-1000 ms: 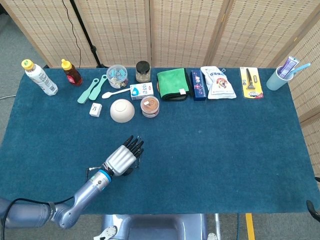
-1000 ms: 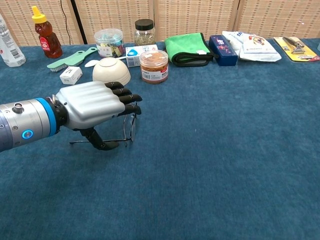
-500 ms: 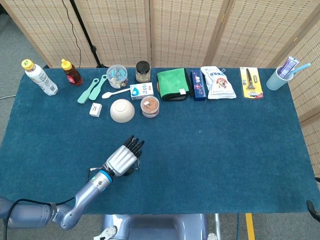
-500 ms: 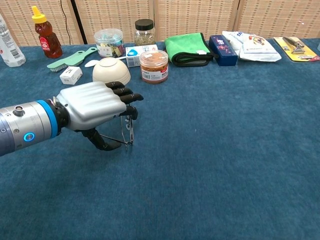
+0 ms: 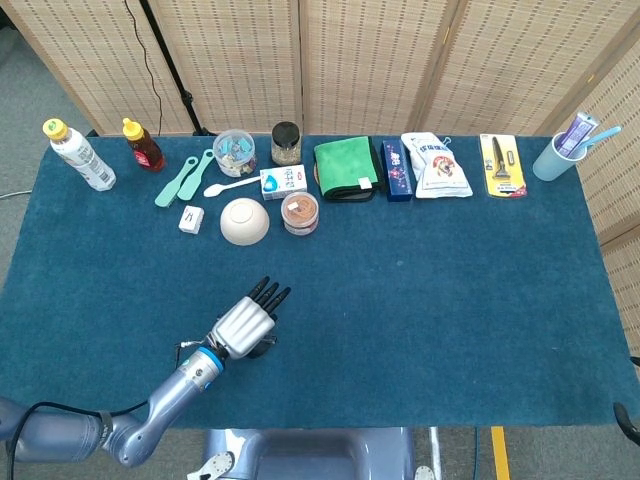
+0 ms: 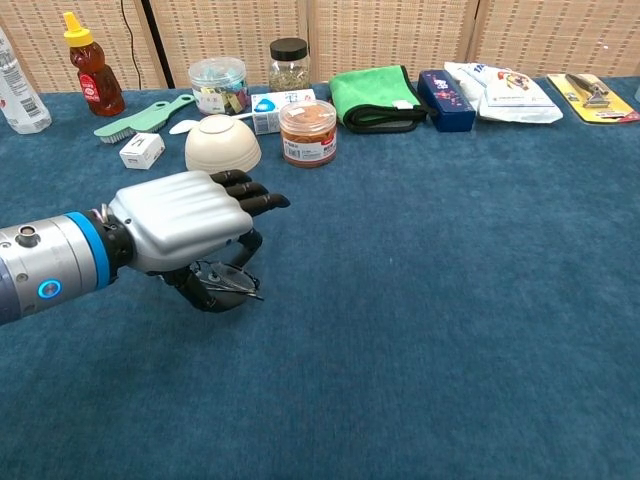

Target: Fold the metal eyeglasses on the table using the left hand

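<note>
Surface: a blue cloth-covered surface (image 5: 420, 300) in front of woven screens, with clutter in a row along the far edge and bare cloth near me.

Glasses: the glasses (image 6: 228, 280) lie on the cloth at the near left, under my left hand (image 6: 185, 225). A lens and part of the thin wire frame show beneath my palm in the chest view; from the head view they are hidden by the hand (image 5: 243, 325).

Fingers: my upper fingers (image 6: 255, 200) reach out nearly flat over the frame, while my thumb is curled under against the wire. It looks as if I am pinching or pressing the frame, but I cannot tell whether I truly have hold of it.

Right hand: only its black fingertips show, at the right edge of the head view.

Fold state: I cannot see whether both arms of the frame are tucked in, since my palm covers them.

Risk, bending: the wire looks thin. If I press down with the palm, I judge it could bend or twist.

Risk, sliding: the cloth may let the frame slip sideways under a push, so an arm folds only partway.

Risk, snagging: a thumb hooked under the wire could drag the glasses up when I lift.

Risk, blindness: working under my own hand, I could misjudge which part I am pressing.
</note>
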